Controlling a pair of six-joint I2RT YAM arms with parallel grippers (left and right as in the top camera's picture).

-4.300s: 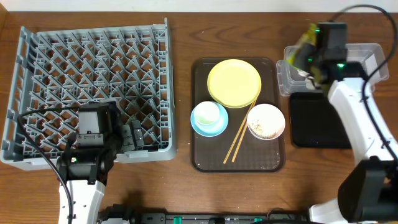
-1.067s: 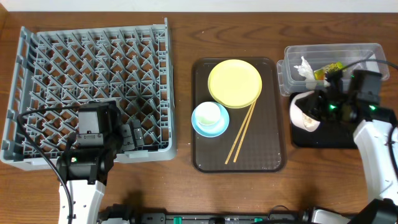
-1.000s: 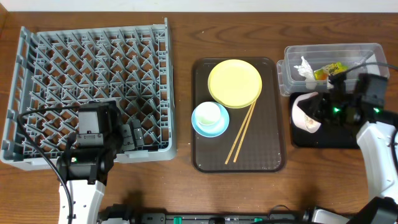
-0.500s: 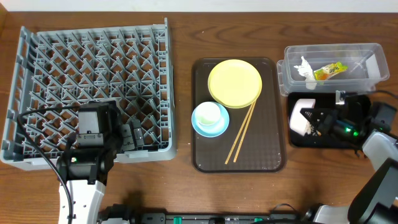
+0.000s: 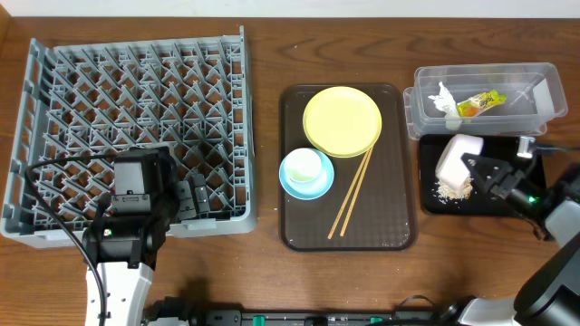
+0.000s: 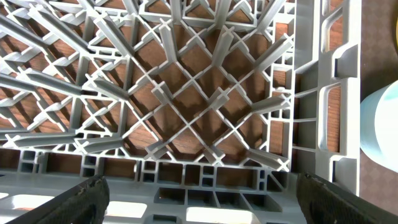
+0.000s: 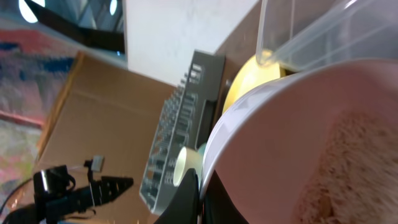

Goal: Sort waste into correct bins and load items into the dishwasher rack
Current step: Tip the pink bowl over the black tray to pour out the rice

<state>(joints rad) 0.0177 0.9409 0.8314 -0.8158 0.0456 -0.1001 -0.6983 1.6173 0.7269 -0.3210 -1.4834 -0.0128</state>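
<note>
My right gripper [image 5: 478, 168] [image 7: 200, 190] is shut on the rim of the pinkish-white bowl [image 5: 456, 156] [image 7: 311, 143] and holds it tipped upside down over the shallow black tray [image 5: 494, 201]. Whitish food scraps [image 5: 450, 187] lie on that tray under the bowl. The clear tub [image 5: 485, 95] behind it holds the white tissue [image 5: 443, 99] and the yellow-green wrapper [image 5: 481, 103]. The yellow plate [image 5: 342, 120], the light blue bowl [image 5: 305, 173] with the white cup inside, and the chopsticks [image 5: 352, 195] rest on the brown serving tray [image 5: 390, 231]. My left gripper [image 6: 199, 199] is open over the grey rack [image 5: 136, 127] [image 6: 186, 112].
The rack fills the left of the table. The brown serving tray lies in the middle. The clear tub and the black tray stand one behind the other at the right edge, with my right arm [image 5: 562, 199] reaching in from the right.
The right gripper carried the pinkish-white bowl from the brown tray to the black tray and tipped it over. Food scraps now lie on the black tray. The left arm has not moved.
</note>
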